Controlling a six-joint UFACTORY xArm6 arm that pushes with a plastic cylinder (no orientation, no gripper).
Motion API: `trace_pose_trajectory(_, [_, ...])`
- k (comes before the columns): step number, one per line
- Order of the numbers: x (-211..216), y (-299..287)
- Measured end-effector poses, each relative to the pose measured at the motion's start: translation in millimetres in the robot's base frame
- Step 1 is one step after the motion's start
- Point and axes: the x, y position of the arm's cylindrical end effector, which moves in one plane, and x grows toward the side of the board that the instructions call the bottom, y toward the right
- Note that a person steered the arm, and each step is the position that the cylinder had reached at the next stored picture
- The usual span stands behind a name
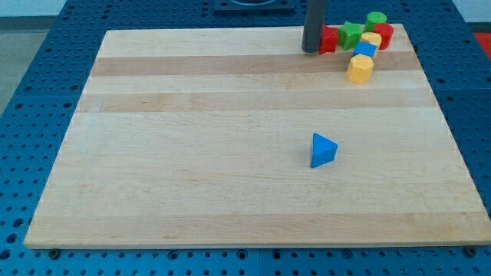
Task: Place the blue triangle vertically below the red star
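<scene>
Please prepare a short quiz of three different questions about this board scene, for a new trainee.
1. True or false: my tip touches the blue triangular block.
2. Which block lies nearest my tip? A) red block B) yellow hexagonal block C) green round block
3. Fill in: the blue triangular block lies alone on the wooden board, towards the view's ____ from the cluster.

Key: 1 false; 2 A; 3 bottom.

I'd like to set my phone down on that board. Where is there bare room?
Nearly everywhere: all the wooden board left of the blue triangle, and the strip below it. Only the top right is crowded, where my tip touches a red block in the cluster.
</scene>
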Motion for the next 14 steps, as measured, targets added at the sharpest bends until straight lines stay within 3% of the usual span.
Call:
trace_pose_trajectory(2, [100.9, -6.4])
trace_pose_trajectory(4, [191.2, 62.0])
trace_pose_trajectory(6, [254.4, 32.9])
trace_pose_trajectory(8, [250.7, -3.0])
trace_pose_trajectory(13, [131.9, -51.8])
trace_pose_trajectory(14, [131.3, -79.0])
